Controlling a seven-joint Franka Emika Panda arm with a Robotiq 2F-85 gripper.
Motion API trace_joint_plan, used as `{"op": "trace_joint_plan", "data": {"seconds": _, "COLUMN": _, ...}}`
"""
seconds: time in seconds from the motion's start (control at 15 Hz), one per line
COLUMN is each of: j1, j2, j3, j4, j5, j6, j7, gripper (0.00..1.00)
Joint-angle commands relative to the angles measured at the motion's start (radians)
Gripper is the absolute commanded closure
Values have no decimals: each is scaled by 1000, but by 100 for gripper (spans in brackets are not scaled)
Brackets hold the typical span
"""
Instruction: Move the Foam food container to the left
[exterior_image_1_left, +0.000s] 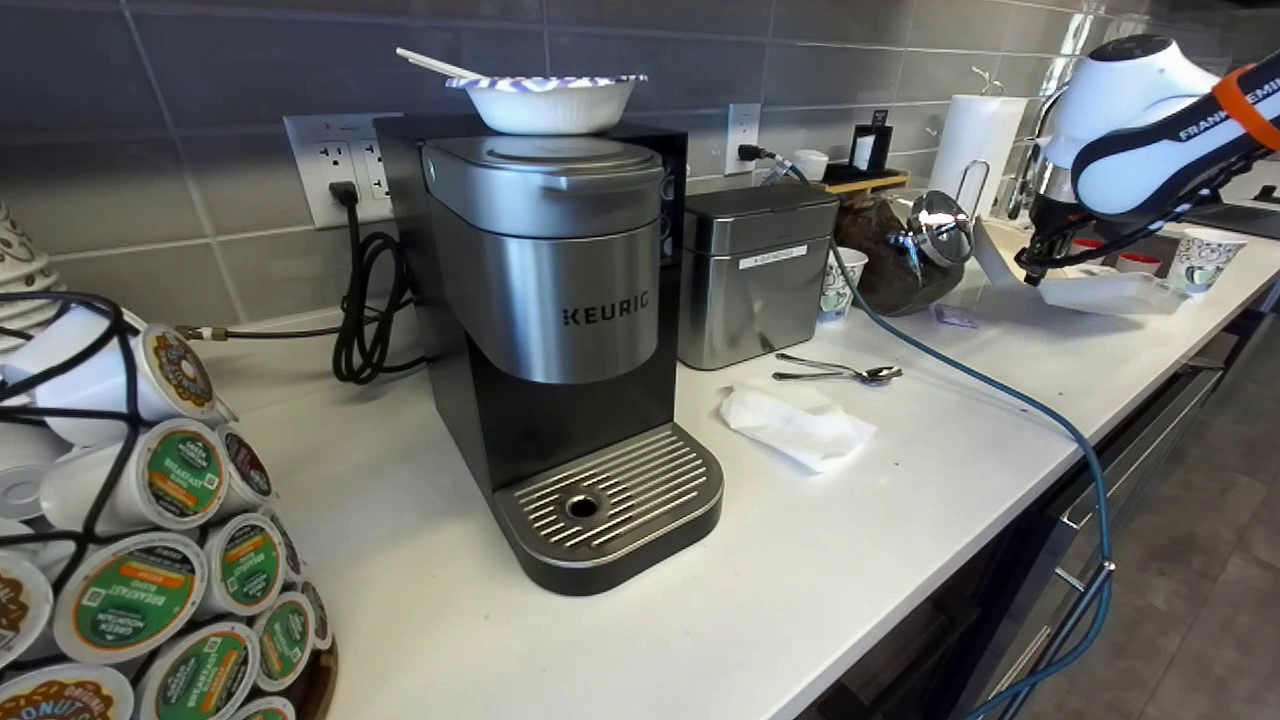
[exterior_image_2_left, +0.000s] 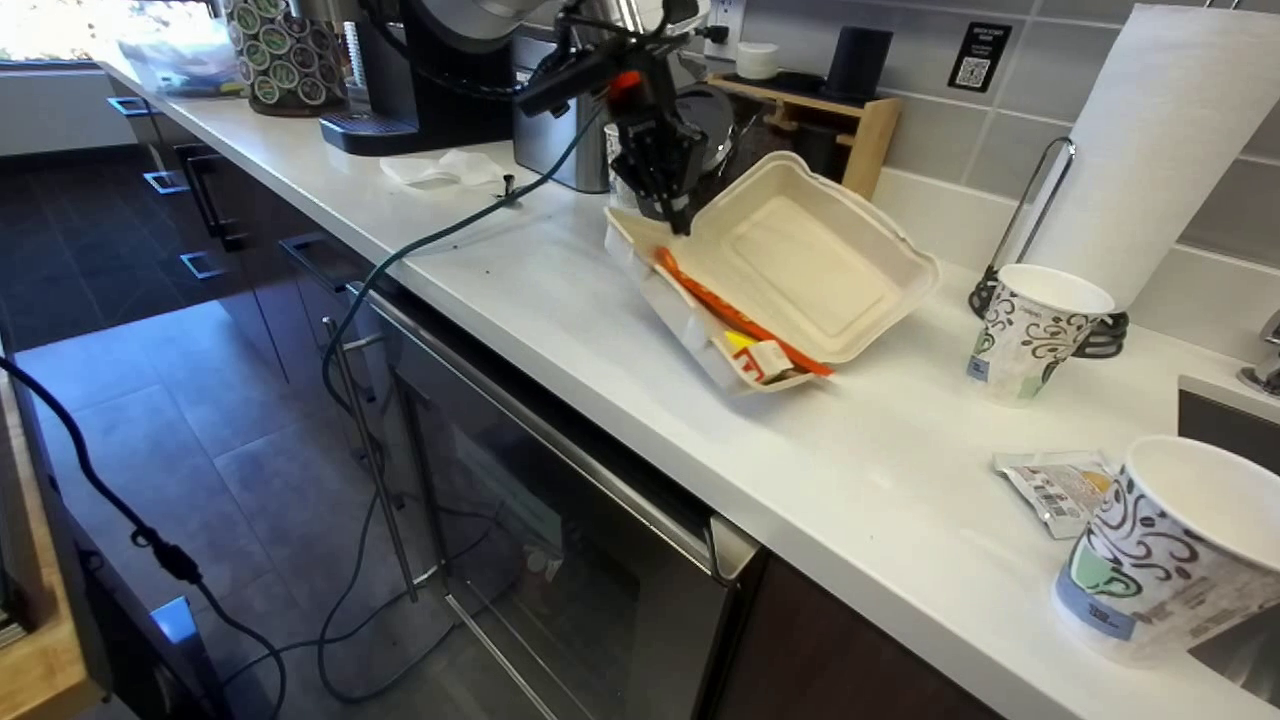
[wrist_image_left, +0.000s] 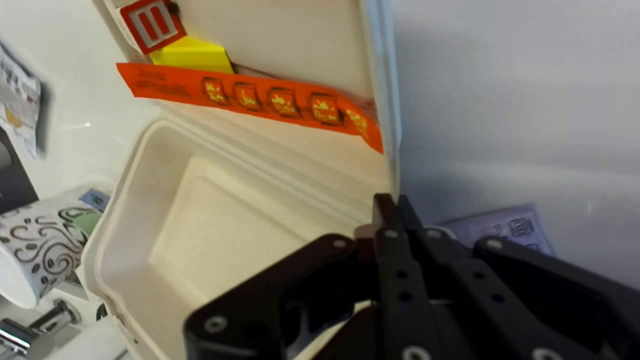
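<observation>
The foam food container is an open cream-white clamshell with its lid folded back. It shows in both exterior views (exterior_image_1_left: 1110, 294) (exterior_image_2_left: 800, 275) and in the wrist view (wrist_image_left: 240, 240). A long orange-red packet (exterior_image_2_left: 740, 315), a yellow piece (wrist_image_left: 195, 54) and a red-and-white box (wrist_image_left: 152, 26) lie in its tray half. My gripper (wrist_image_left: 398, 202) is shut on the container's side wall, with one finger inside and one outside. In the exterior views the gripper (exterior_image_1_left: 1034, 276) (exterior_image_2_left: 680, 222) is at the container's end towards the coffee machine. The container looks tilted; whether it touches the counter throughout, I cannot tell.
A purple packet (wrist_image_left: 505, 227) lies beside the gripper. A blue cable (exterior_image_1_left: 1000, 392), spoons (exterior_image_1_left: 840, 374) and a napkin (exterior_image_1_left: 795, 425) lie towards the coffee machine (exterior_image_1_left: 560, 270). A glass jar (exterior_image_1_left: 890, 260) stands behind. Paper cups (exterior_image_2_left: 1035, 335) and a towel roll (exterior_image_2_left: 1180, 150) stand opposite.
</observation>
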Motion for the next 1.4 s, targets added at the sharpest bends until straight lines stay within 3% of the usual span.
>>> {"op": "trace_joint_plan", "data": {"seconds": 0.0, "j1": 86, "j2": -169, "j3": -29, "j4": -220, "j5": -84, "j6": 5, "j7": 169, "gripper": 100}}
{"op": "trace_joint_plan", "data": {"seconds": 0.4, "j1": 149, "j2": -311, "j3": 38, "j4": -373, "j5": -173, "j6": -8, "j7": 262, "gripper": 100}}
{"op": "trace_joint_plan", "data": {"seconds": 0.67, "j1": 138, "j2": -334, "j3": 109, "j4": -415, "j5": -142, "j6": 22, "j7": 190, "gripper": 100}}
{"op": "trace_joint_plan", "data": {"seconds": 1.07, "j1": 118, "j2": -321, "j3": 179, "j4": -416, "j5": -88, "j6": 101, "j7": -38, "gripper": 100}}
{"op": "trace_joint_plan", "data": {"seconds": 1.33, "j1": 128, "j2": -309, "j3": 173, "j4": -392, "j5": -112, "j6": 90, "j7": -13, "gripper": 99}}
